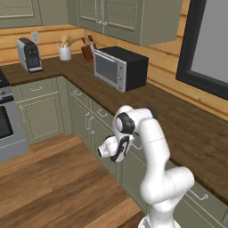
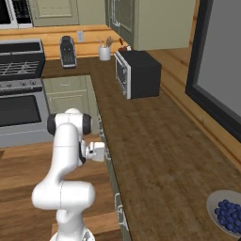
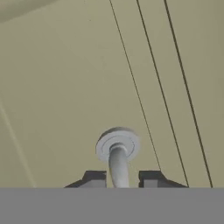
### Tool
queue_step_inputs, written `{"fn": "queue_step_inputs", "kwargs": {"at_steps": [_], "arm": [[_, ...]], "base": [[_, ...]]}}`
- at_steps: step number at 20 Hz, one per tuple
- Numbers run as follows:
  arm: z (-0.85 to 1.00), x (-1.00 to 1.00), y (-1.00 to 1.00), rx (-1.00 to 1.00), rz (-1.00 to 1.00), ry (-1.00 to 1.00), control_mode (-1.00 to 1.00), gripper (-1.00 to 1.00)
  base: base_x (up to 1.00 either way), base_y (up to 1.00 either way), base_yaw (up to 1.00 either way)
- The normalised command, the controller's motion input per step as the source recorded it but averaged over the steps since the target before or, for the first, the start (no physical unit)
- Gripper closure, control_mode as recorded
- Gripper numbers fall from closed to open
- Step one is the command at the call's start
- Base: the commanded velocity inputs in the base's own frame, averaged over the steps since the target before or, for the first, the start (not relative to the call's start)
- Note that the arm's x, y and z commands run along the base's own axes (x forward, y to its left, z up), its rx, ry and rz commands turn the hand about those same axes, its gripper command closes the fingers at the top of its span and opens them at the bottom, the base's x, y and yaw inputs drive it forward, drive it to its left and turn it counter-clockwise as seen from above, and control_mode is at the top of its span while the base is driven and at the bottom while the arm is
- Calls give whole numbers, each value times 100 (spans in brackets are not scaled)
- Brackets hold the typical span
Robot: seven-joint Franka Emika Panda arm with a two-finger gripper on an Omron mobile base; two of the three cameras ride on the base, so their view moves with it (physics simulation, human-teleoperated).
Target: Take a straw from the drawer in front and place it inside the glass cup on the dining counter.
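Observation:
The sage-green drawer front (image 3: 65,87) takes up the hand view, seen from very close. Its silver bar handle (image 3: 118,162) runs down from a round mount, passing between the two dark fingertips of my gripper (image 3: 122,179). The fingertips stand on either side of the bar, with a narrow gap on the right. In the right base view the gripper (image 2: 103,151) is pressed up to the cabinet row just under the dark wood countertop (image 2: 141,141). The drawer is shut, so the straw is hidden. The glass cup and the dining counter are out of view.
A black microwave (image 1: 120,67) stands on the countertop, with a coffee machine (image 1: 29,54), a white utensil holder (image 1: 65,52) and a knife block (image 1: 87,51) further back. The stove (image 2: 19,94) is at the left. A bowl of blueberries (image 2: 228,212) sits at the near right.

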Motion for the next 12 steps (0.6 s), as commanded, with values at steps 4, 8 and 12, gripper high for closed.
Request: {"fn": "queue_step_inputs", "kwargs": {"at_steps": [4, 8, 12], "arm": [[0, -64, 40, 0, 0, 0, -100, 100], [0, -82, 76, 0, 0, 0, -100, 100], [0, -85, 91, 0, 0, 0, -100, 100]], "base": [[0, 0, 0], [0, 0, 0], [0, 0, 0]]}}
